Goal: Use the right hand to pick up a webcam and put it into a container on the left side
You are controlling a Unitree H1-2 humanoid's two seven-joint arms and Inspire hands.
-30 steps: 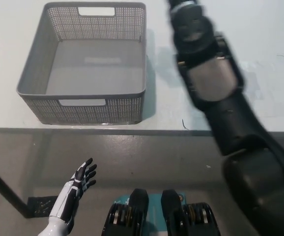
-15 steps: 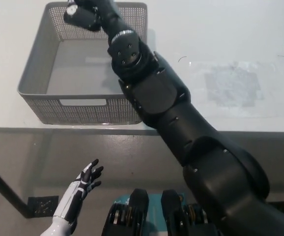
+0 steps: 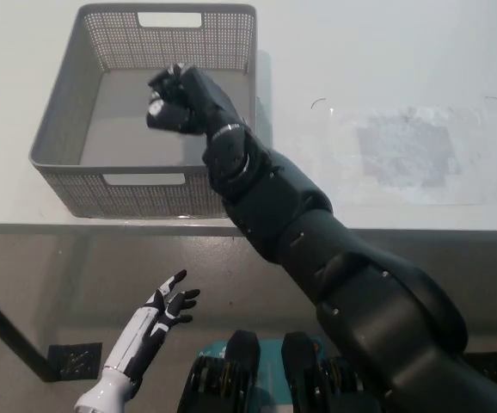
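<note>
My black right hand [image 3: 182,99] hangs over the inside of the grey perforated basket [image 3: 56,157], which stands on the left part of the white table. Its fingers are curled tight around a small dark webcam [image 3: 156,110]. Only a pale round face of the webcam shows at the hand's left side; the rest is hidden in the fist. The black right arm stretches from the bottom right across the basket's near right corner. Below the table's front edge, at the lower left, my white left hand [image 3: 164,311] rests with its fingers spread and nothing in it.
A shiny clear patch [image 3: 403,151] lies flat on the table to the right of the basket. The table's front edge [image 3: 76,227] runs across the picture just below the basket. Beneath it is grey floor.
The right arm swung left from the table's right side to the basket's far rim, then drew the shut hand nearer, over the basket's middle. The left hand drifted slightly right.
</note>
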